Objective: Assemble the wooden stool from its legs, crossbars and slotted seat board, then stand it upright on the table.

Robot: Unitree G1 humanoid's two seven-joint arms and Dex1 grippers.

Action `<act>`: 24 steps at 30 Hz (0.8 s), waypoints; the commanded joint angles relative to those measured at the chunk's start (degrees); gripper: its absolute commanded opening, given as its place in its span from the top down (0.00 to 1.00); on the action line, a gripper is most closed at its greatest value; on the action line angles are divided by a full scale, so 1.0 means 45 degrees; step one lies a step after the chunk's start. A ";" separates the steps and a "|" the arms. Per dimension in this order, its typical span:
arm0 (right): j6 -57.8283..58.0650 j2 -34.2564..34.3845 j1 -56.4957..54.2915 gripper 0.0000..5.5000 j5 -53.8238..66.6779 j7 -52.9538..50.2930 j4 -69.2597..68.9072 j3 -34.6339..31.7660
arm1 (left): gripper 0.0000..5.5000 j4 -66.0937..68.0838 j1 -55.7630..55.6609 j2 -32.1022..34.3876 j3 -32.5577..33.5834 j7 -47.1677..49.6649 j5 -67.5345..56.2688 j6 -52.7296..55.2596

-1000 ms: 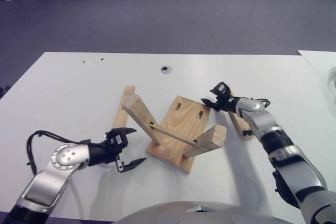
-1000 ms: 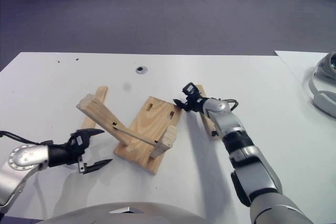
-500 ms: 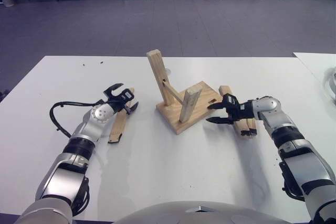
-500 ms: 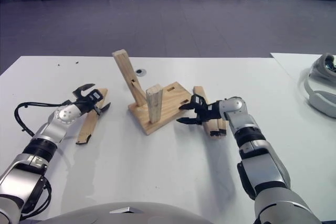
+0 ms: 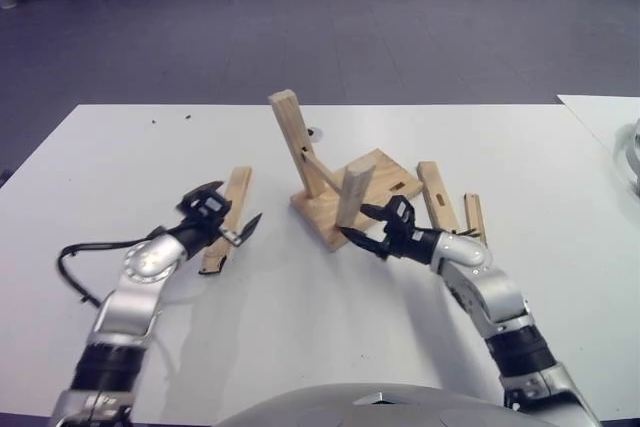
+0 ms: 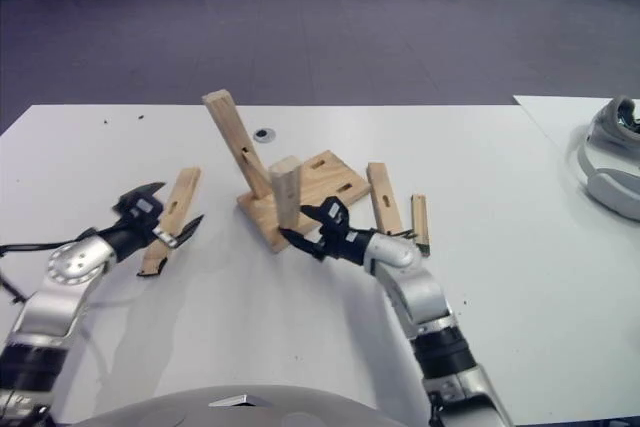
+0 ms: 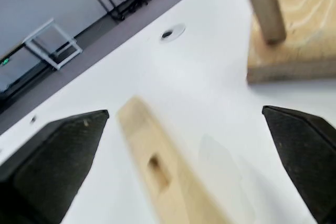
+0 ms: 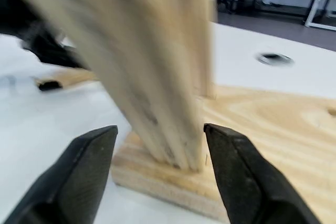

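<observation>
The slotted seat board (image 5: 372, 179) lies flat mid-table with two legs rising from it: a tall leaning leg (image 5: 294, 139) and a nearer leg (image 5: 353, 190), joined by a thin crossbar (image 5: 322, 166). My right gripper (image 5: 362, 224) is open at the board's near corner, its fingers (image 8: 79, 182) either side of the nearer leg (image 8: 157, 72). A loose leg (image 5: 230, 212) lies to the left. My left gripper (image 5: 238, 205) is open astride it, the slotted leg (image 7: 157, 174) lying between its fingers (image 7: 52, 156).
Two more loose wooden pieces, one wider (image 5: 437, 197) and one thinner (image 5: 473, 218), lie right of the board. A small round grommet (image 6: 263, 134) sits in the tabletop behind the stool. A headset (image 6: 612, 162) rests on the neighbouring table at far right.
The head camera has shifted. My right gripper left the loose pieces on the right and now straddles the nearer leg. My left gripper slid down the loose leg toward me.
</observation>
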 commanded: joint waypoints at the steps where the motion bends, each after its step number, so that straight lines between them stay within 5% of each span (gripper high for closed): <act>1: 0.0779 0.0153 -0.0277 0.44 -0.0121 -0.0393 -0.0980 0.0598 | 0.02 -0.1322 0.0756 0.0128 0.0080 -0.0245 -0.0316 0.0949; 5: 0.0647 -0.1470 0.0410 0.44 -0.0137 -0.0095 -0.0882 -0.0796 | 0.02 -0.3464 0.0939 -0.1495 -0.1430 -0.0596 -0.1951 0.1868; 10: 0.0259 -0.2628 0.0262 0.44 -0.0021 -0.0336 0.0378 -0.2809 | 0.02 -0.3540 0.1087 -0.1498 -0.2866 -0.1240 -0.1811 0.2028; 17: -0.2316 -0.2449 -0.3516 0.44 -0.3325 -0.3132 0.7542 -0.2199 | 0.02 -0.3202 0.0975 -0.0246 -0.3471 -0.1328 -0.0075 0.2188; 20: -0.3592 -0.2434 -0.4336 0.44 -0.4084 -0.2302 1.0182 -0.1355 | 0.02 -0.3275 0.1251 -0.0026 -0.3640 -0.1499 -0.0080 0.2299; 24: -0.5158 -0.2489 -0.4628 0.44 -0.4211 -0.1230 1.1678 -0.1111 | 0.02 -0.3554 0.1505 0.1103 -0.2049 -0.1823 -0.0444 0.2698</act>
